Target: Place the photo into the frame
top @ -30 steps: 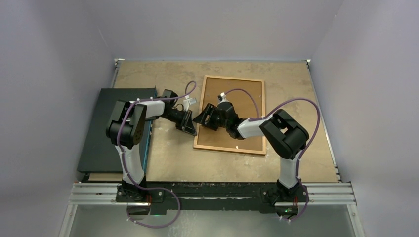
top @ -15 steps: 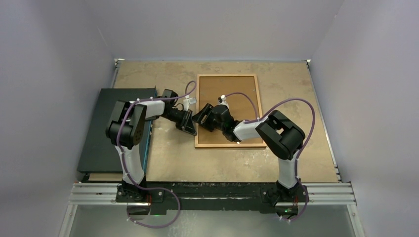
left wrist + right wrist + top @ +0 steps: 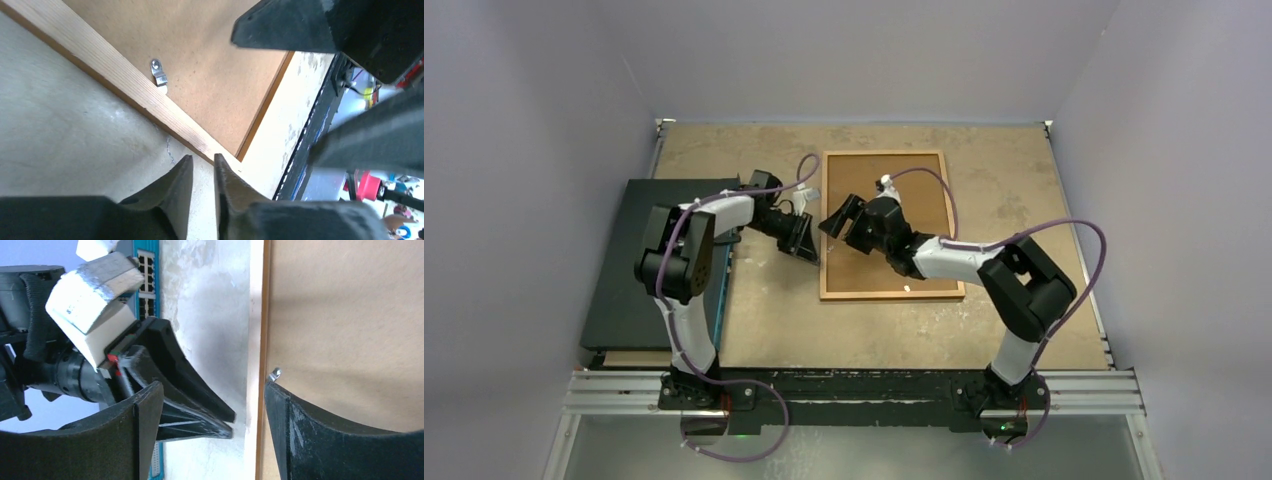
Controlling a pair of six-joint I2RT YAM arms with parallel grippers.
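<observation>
While poised just off the left rail of the frame [image 3: 914, 215], holds left end effector [image 3: 202, 162] almost closed, a mere slit showing, gripping nothing. Straddles that same rail with right end effector [image 3: 212, 387], spread wide and empty: one finger [image 3: 300, 440] above brown backing [image 3: 350, 315] beside a metal clip [image 3: 275, 373], the other above the surface [image 3: 210, 300]. Shows frame lying flat, backing side up, toward surface's far middle.

From above, the right arm [image 3: 954, 258] covers the middle of the frame [image 3: 864, 294], and the left arm [image 3: 689, 260] hides part of the dark box [image 3: 624, 260]. In the right wrist view, a small metal clip [image 3: 275, 373] is partly hidden behind a finger [image 3: 320, 440] of the right end effector [image 3: 210, 386], and the frame is cut off at the right. Past the tabletop [image 3: 60, 125], the left wrist view shows only blurred clutter [image 3: 380, 185].
</observation>
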